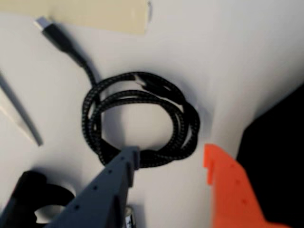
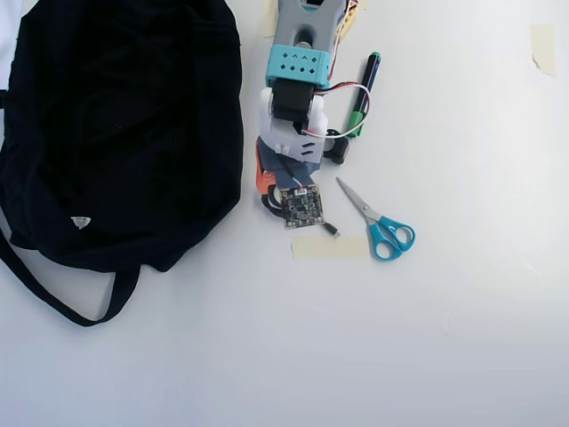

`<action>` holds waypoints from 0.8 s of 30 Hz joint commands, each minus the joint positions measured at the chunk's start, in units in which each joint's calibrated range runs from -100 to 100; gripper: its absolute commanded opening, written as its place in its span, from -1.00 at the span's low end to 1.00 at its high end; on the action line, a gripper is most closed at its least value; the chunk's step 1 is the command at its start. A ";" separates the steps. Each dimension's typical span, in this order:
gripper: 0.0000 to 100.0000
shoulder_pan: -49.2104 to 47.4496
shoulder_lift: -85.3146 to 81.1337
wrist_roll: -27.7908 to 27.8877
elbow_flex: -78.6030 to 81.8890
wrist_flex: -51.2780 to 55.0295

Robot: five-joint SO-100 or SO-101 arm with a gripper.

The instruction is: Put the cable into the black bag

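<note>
Centre frame, wrist view: coiled cable (image 1: 140, 118) on white counter (image 1: 237, 57); my claw (image 1: 168, 159) partly open over its lower loop, gripping nothing; black bag (image 2: 116, 124) upper left overhead.

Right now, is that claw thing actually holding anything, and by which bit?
Nothing is held yet. The gripper stands open over the coiled cable, its grey finger at the coil's near edge.

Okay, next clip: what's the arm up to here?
The arm is down over a coiled black braided cable on the white table, beside the black bag. In the wrist view its gripper is open, the grey and orange fingers straddling the coil's near edge; nothing is lifted yet. Scissors and a green marker lie to the arm's right in the overhead view, untouched.
</note>
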 commanded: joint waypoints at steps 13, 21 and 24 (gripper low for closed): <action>-0.51 -0.25 6.09 4.95 -2.73 -5.25; -0.51 -0.33 8.17 6.42 -1.74 -5.08; -0.51 -0.33 9.99 6.99 -1.74 -5.25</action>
